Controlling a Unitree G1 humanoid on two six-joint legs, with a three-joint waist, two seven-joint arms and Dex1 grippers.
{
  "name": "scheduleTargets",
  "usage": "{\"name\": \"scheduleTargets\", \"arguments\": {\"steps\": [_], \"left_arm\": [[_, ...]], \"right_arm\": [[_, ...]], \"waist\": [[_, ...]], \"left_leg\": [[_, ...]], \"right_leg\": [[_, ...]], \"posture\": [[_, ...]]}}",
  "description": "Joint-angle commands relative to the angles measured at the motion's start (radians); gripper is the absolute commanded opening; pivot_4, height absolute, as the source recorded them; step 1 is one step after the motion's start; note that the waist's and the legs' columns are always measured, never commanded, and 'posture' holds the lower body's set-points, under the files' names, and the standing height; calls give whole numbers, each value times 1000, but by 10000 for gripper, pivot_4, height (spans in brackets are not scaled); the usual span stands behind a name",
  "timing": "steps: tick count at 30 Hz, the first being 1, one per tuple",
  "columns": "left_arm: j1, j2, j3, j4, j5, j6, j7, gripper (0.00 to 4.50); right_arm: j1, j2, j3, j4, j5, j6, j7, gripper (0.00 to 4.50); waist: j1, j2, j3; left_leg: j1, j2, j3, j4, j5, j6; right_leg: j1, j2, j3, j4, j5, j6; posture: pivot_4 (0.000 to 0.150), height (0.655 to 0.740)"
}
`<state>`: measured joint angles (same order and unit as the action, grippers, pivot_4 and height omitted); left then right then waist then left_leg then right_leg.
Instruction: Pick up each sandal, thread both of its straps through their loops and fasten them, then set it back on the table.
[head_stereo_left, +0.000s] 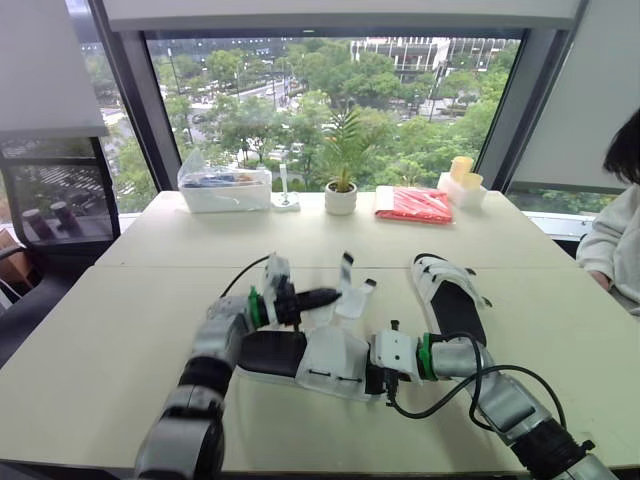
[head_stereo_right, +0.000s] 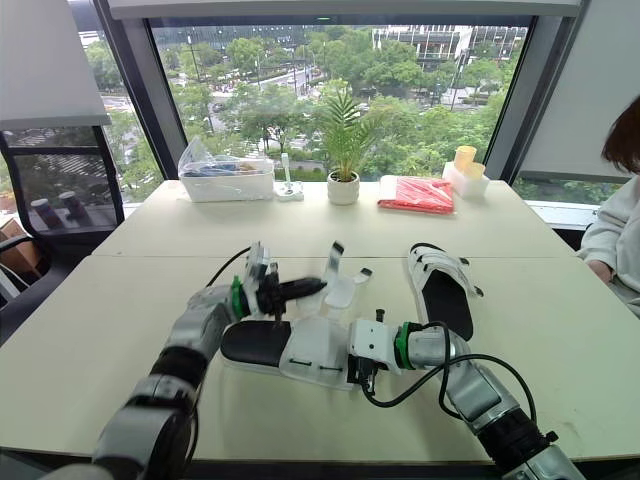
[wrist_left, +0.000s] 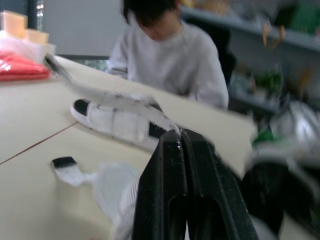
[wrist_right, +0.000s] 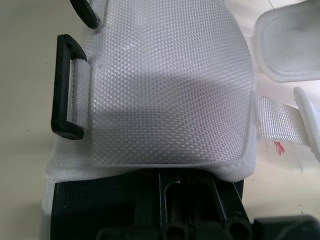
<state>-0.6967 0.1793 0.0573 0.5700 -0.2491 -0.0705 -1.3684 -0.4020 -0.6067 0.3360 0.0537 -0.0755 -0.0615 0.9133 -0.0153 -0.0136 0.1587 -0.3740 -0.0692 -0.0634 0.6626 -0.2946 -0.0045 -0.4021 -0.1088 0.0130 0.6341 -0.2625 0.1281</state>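
A white mesh sandal with a black sole (head_stereo_left: 330, 362) lies at 6 o'clock on the beige tabletop (head_stereo_left: 90, 330). The left pincer (head_stereo_left: 334, 296) is clamped tight on the sandal's raised white webbing strap (head_stereo_left: 346, 272). The right pincer (head_stereo_left: 380, 374) meets the sandal's toe end, and I cannot tell its grip. A second matching sandal (head_stereo_left: 450, 300) lies at 2 o'clock.

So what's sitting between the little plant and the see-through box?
A small white object with an upright stick stands on the table between the potted plant and the clear box; both eye views show it.
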Motion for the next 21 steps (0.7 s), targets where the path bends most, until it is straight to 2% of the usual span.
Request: {"name": "scheduleTargets", "arguments": {"steps": [1,6,12,14,17,19,21], "left_arm": [[104,56,-40,-225,-13,-228,-62,377],[271,173,-112,-355,-102,-580,-230,377],[324,332,-354,-296,-239,-1050,-246,377],[295,367,-431,-177,-211,-1215,-246,377],[219,364,-452,94,-36,-1448,-239,377],[183,348,-403,270,101,-1497,-194,377],[162,336,-371,361,173,-1501,-120,377]], "right_arm": [[16,-5,24,88,-62,19,-13,0],[4,-8,30,117,-62,-8,-3,0],[-12,-1,37,150,-66,-31,-3,0],[-20,1,43,158,-68,-37,0,0],[-34,9,48,176,-69,-44,-3,0],[-41,15,51,180,-71,-43,-6,0],[-44,18,51,180,-71,-43,-6,0]], "waist": [[3,0,0],[2,1,-1],[2,2,-1],[3,2,-1],[3,2,-1],[5,6,-5],[5,14,-12]], "left_leg": [[0,1,0,0,-1,1],[1,3,0,0,-2,4],[1,5,0,0,-2,4],[1,5,0,0,-2,4],[1,7,1,0,-2,4],[1,9,1,0,-2,4],[5,9,1,0,-2,5]], "right_leg": [[0,0,0,-1,1,-1],[2,1,-1,-5,3,-5],[2,2,-1,-6,2,-10],[3,2,-1,-7,2,-10],[3,5,-1,-7,3,-12],[2,7,-1,-8,4,-13],[5,10,-3,-10,4,-13]], "posture": [[1500,7374],[1500,7374],[1500,7374],[1500,7374],[1500,7374],[1500,7374],[1500,7374]]}}
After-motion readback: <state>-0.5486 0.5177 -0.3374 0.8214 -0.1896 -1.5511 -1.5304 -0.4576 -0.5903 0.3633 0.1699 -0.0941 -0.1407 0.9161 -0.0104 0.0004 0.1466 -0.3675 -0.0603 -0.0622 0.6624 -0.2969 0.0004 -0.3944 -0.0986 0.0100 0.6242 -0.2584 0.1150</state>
